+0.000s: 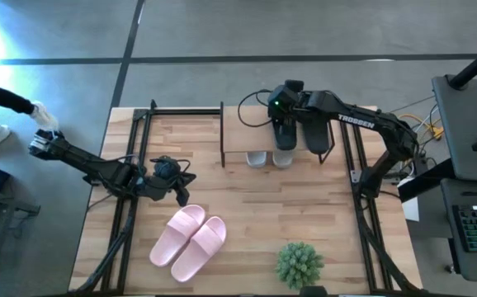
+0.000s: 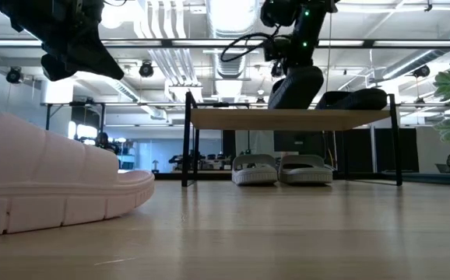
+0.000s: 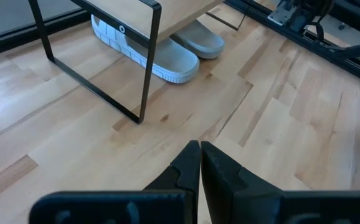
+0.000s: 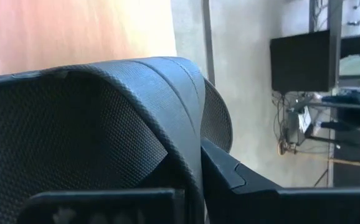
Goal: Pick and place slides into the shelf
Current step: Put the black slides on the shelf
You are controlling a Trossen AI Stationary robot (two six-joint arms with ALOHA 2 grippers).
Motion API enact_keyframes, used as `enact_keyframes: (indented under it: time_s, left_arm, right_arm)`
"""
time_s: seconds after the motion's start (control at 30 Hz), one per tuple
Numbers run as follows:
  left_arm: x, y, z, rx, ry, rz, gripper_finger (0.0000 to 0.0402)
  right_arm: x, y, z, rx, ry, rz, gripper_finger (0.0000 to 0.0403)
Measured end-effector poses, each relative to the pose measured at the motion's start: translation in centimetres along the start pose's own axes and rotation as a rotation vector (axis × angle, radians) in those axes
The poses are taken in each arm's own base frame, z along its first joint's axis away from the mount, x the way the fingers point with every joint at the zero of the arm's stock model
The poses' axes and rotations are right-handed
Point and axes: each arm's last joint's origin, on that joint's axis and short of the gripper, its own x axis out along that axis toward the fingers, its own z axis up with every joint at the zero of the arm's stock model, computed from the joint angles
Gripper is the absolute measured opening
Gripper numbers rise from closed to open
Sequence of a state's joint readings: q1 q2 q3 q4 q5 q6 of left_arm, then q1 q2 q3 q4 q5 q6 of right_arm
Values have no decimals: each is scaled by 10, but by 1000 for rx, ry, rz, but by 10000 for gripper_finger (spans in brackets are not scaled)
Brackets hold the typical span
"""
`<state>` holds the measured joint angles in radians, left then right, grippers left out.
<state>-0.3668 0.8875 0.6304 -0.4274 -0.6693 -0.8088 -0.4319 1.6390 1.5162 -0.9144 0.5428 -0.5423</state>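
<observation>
The right gripper (image 1: 285, 124) sits over the shelf (image 1: 237, 136) at the far side of the table (image 1: 304, 206), its fingers clamped on a black slide (image 1: 284, 130) that it holds tilted, toe down, over the plank top; in the right wrist view the slide's dark textured strap (image 4: 93, 124) fills most of the frame, w/ one finger (image 4: 242, 180) pressed against it. The other black slide (image 1: 317, 136) lies flat on the shelf top just beside the held one, toward the right arm's side; in the low view it shows as a low dark shape (image 2: 353, 99) on the plank. Under the shelf, on the table, the grey-white pair (image 2: 281, 169) stands side by side, a small gap between them, toes toward the near edge; the high view shows only their toes (image 1: 269, 158) poking out from under the plank. The left gripper (image 1: 181, 194) hangs above the table on the left, near the shelf's left end but apart from it, fingers (image 3: 189, 168) pressed together & holding nothing; its wrist view looks at the shelf's black frame leg (image 3: 146, 68) and the grey-white pair beyond. The pale pink pair (image 1: 189, 239) lies on the table nearer the front, side by side at an angle, well apart from the shelf & just in front of the left gripper. A small green plant (image 1: 298, 264) stands at the front edge, right of the pink pair
</observation>
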Motion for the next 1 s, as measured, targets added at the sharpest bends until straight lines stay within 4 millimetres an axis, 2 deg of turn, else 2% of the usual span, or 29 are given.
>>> enact_keyframes:
  time_s: [0.4,0.6,0.77,1.0]
  left_arm:
    - [0,0,0,0,0,0,0]
    - [0,0,0,0,0,0,0]
    - [0,0,0,0,0,0,0]
    - [0,0,0,-12,0,0,0]
  right_arm:
    - [20,11,-18,19,88,11,18]
    - [19,11,-20,42,81,11,22]
    - [13,9,-23,61,71,15,51]
    - [11,12,-29,65,123,45,113]
